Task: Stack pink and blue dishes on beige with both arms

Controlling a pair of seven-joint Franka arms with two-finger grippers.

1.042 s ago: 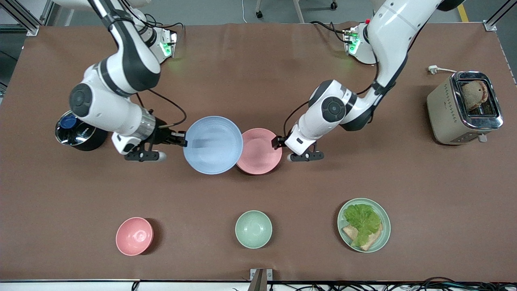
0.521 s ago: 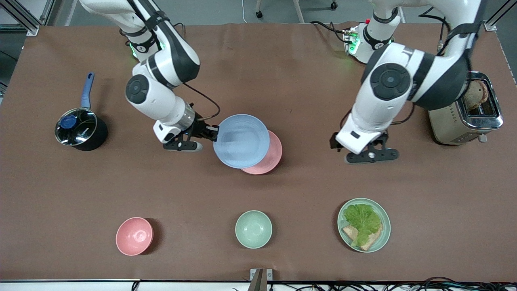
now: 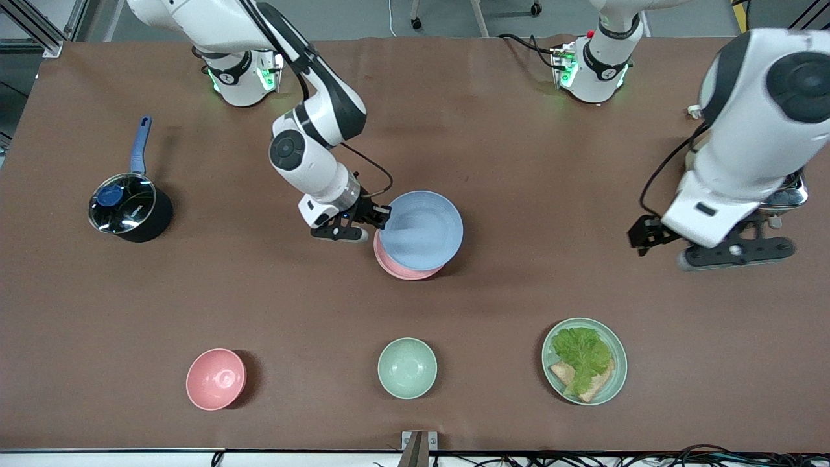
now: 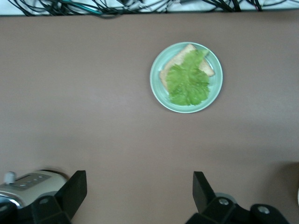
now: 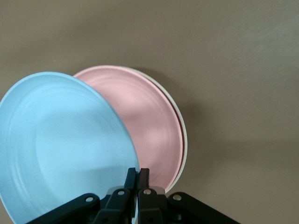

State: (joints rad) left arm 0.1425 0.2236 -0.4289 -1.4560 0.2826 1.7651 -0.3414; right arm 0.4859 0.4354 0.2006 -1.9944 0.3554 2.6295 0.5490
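Observation:
My right gripper (image 3: 382, 217) is shut on the rim of the light blue plate (image 3: 421, 230) and holds it tilted over the pale pink plate (image 3: 397, 270) in the middle of the table. From the right wrist, the gripper (image 5: 137, 175) pinches the blue plate (image 5: 60, 144), which covers part of the pink plate (image 5: 149, 126). A thin cream rim of the beige plate (image 5: 183, 140) shows under the pink one. My left gripper (image 3: 642, 237) hangs open and empty over bare table beside the toaster; the left wrist view shows nothing in the gripper (image 4: 138, 191).
A black saucepan (image 3: 130, 211) stands toward the right arm's end. A pink bowl (image 3: 216, 379), a pale green bowl (image 3: 407, 368) and a green plate with lettuce and bread (image 3: 584, 360) line the near edge. The left arm hides most of the toaster (image 3: 794, 191).
My right gripper carried the blue plate toward the left arm's end, until it was over the pink plate. My left gripper let go of the pink plate and drew away toward the toaster.

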